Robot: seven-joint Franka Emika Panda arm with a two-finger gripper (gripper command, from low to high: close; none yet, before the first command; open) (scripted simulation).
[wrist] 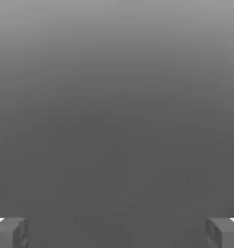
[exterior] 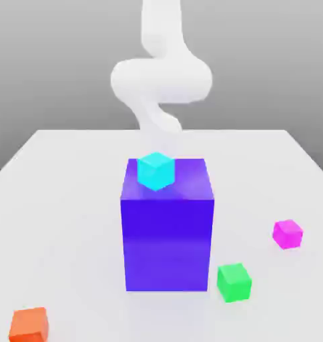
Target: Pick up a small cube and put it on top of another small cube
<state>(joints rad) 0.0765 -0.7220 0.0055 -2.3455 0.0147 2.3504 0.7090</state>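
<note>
The small magenta cube rests on the white table at the exterior view's right. The small green cube sits nearer the front, just right of the big blue-purple block's base. The white arm rises behind the block, its hand out of view past the picture's top edge. In the hand view my gripper stands open, its two grey fingertips far apart with nothing between them and only a plain grey surface ahead.
A big blue-purple block stands in the table's middle with a cyan cube on its top. An orange cube lies at the front on the exterior view's left.
</note>
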